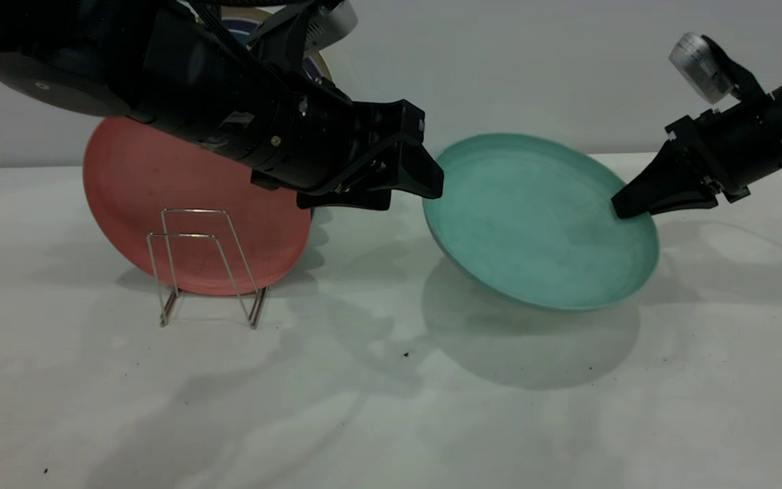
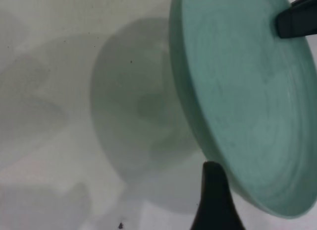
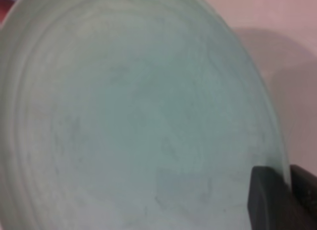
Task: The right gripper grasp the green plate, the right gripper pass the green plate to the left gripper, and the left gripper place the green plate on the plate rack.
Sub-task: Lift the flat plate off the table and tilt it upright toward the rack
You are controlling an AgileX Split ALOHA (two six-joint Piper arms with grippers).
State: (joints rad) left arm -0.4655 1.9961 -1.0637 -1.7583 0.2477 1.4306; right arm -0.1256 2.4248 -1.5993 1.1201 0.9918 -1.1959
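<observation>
The green plate (image 1: 540, 221) hangs tilted above the table, its hollow side facing the camera. My right gripper (image 1: 620, 209) is shut on the plate's right rim; in the right wrist view the rim (image 3: 148, 121) runs between its fingers (image 3: 267, 200). My left gripper (image 1: 415, 195) is open at the plate's left rim, its upper fingertip touching the edge. In the left wrist view one left finger (image 2: 213, 200) stands beside the plate (image 2: 247, 101); the other finger is out of view. The right gripper's tip (image 2: 297, 19) shows at the far rim. The plate rack (image 1: 204, 265) stands at left.
A salmon-pink plate (image 1: 160, 183) leans upright in the back of the rack, behind the free front loops. Part of a blue plate (image 1: 238, 27) shows behind the left arm. The white table (image 1: 391, 407) stretches in front, with the plate's shadow under it.
</observation>
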